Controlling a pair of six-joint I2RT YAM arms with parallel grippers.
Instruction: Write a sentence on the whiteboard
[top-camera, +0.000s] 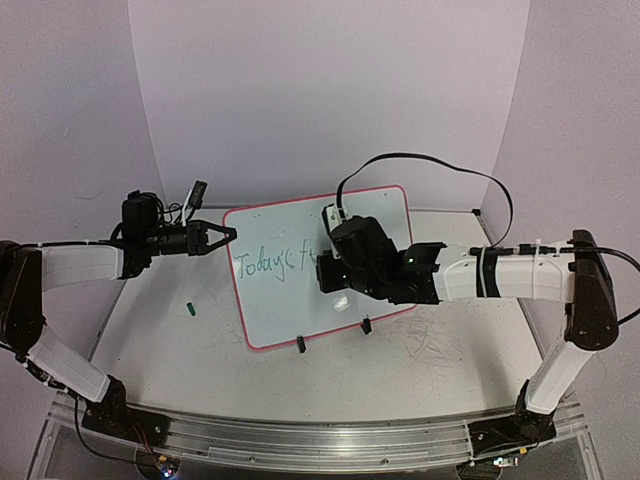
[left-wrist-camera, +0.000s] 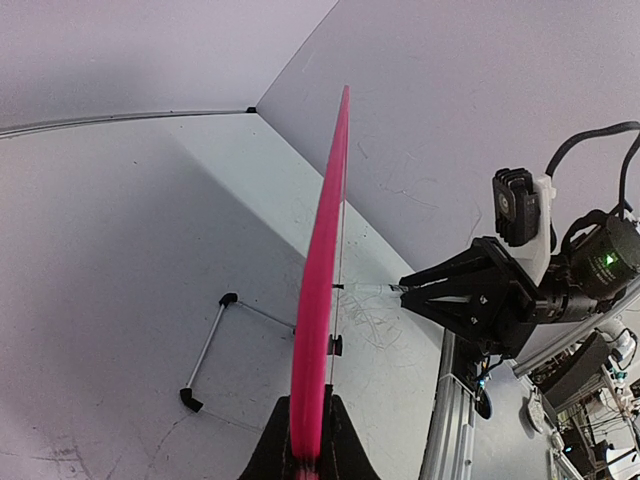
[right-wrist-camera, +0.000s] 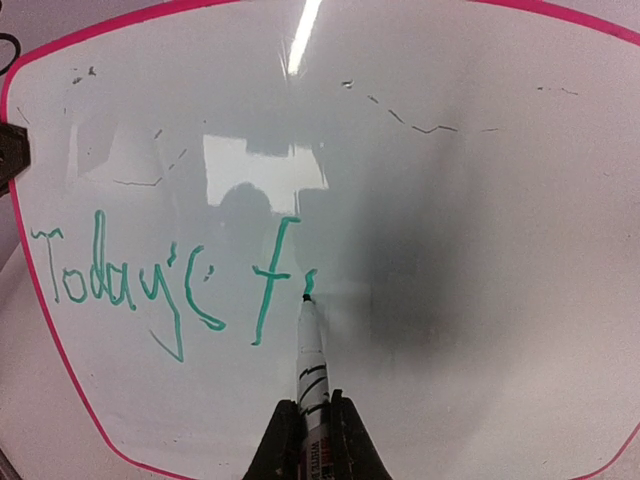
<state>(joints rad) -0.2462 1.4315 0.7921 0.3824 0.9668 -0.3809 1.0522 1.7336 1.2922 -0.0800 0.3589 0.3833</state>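
Whiteboard (top-camera: 290, 310) stands tilted mid-tabletop (top-camera: 150, 340), its left edge clenched by the left end effector (top-camera: 222, 236). Right end effector (right-wrist-camera: 311, 415) grasps the pen (right-wrist-camera: 309, 350), tip on the surface. Sentence (right-wrist-camera: 130, 285) reads "Today's f" plus one begun stroke. Judged well short of complete.

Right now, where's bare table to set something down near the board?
Free: near-left white tabletop, bordered by the small green cap, the black clip feet of the red-framed whiteboard and the front metal rail. Crowded: board's left edge, clamped by the left tool; its face, where the right tool holds a green-ink marker.
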